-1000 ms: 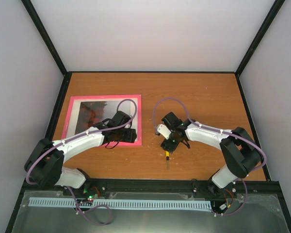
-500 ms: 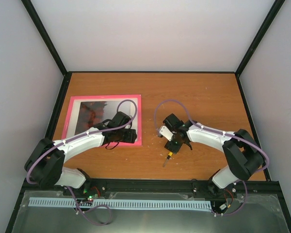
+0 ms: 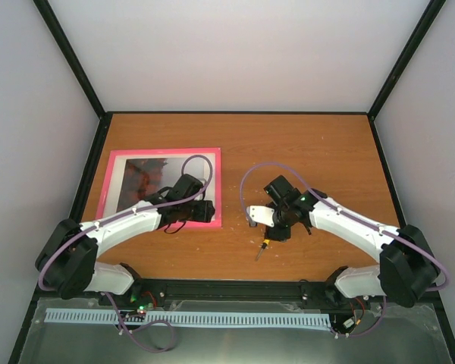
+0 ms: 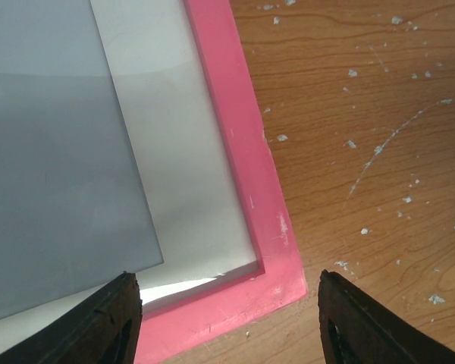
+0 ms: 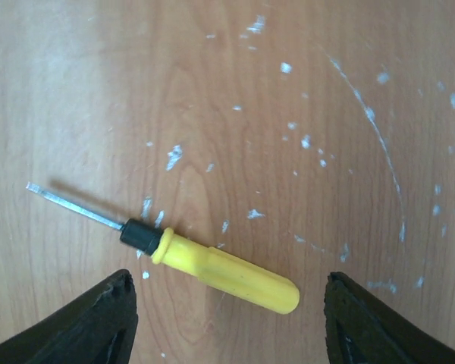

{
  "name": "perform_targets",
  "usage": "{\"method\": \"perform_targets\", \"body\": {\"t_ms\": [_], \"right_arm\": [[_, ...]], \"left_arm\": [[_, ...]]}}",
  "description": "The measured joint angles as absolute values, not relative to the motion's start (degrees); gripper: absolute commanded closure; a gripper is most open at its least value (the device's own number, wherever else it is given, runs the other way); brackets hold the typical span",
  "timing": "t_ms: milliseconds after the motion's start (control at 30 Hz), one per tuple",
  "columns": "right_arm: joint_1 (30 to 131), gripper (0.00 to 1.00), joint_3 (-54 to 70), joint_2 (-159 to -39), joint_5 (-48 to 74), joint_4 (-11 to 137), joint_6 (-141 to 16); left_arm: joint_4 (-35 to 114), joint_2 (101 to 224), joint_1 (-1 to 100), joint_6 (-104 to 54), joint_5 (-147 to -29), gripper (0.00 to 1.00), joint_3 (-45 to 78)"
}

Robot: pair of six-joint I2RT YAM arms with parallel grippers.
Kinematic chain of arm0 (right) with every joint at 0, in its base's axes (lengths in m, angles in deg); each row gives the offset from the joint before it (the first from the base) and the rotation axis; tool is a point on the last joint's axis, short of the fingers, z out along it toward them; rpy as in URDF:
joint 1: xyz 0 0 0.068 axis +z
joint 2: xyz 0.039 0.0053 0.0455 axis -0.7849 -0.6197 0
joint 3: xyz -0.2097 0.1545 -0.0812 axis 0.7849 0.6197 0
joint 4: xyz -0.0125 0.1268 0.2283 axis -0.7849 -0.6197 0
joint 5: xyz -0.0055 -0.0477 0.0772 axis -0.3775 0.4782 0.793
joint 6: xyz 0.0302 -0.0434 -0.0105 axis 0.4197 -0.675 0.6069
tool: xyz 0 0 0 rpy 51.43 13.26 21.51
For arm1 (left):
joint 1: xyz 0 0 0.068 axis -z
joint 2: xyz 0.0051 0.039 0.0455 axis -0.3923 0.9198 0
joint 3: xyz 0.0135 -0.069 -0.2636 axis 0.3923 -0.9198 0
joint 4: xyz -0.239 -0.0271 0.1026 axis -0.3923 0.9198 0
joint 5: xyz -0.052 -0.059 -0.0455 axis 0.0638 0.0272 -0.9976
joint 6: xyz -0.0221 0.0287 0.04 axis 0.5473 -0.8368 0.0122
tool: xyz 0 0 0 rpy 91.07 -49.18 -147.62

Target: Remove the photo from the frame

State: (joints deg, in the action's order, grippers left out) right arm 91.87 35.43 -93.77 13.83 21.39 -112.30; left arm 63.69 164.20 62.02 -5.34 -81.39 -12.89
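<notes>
One frame [image 4: 243, 152] corner between left fingers [image 4: 98, 326]

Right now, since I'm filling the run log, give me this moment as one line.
left tool: open, over frame corner | right tool: open, over screwdriver lying on table | photo: in frame

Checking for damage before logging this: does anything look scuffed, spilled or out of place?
The table is marked: white flecks and a long curved scratch near the screwdriver, which lies loose on the wood. The frame looks intact apart from small pale marks near its corner.
</notes>
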Motion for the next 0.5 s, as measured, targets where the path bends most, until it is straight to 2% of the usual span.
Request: {"method": "perform_targets", "body": {"t_ms": [167, 433, 500], "right_arm": [[91.9, 0.48, 36.0, -94.5, 15.5, 20.2, -124.5], [91.9, 0.50, 35.9, -101.6, 15.0, 19.9, -135.3], [91.9, 0.54, 35.6, -102.8, 14.9, 19.6, -137.2]], "left_arm": [[62.4, 162.9, 62.0, -5.3, -81.4, 0.36, -13.4], [62.0, 162.3, 62.0, -5.0, -80.7, 0.36, -14.5], [62.0, 162.2, 62.0, -5.0, -80.4, 0.36, -14.6]]}}
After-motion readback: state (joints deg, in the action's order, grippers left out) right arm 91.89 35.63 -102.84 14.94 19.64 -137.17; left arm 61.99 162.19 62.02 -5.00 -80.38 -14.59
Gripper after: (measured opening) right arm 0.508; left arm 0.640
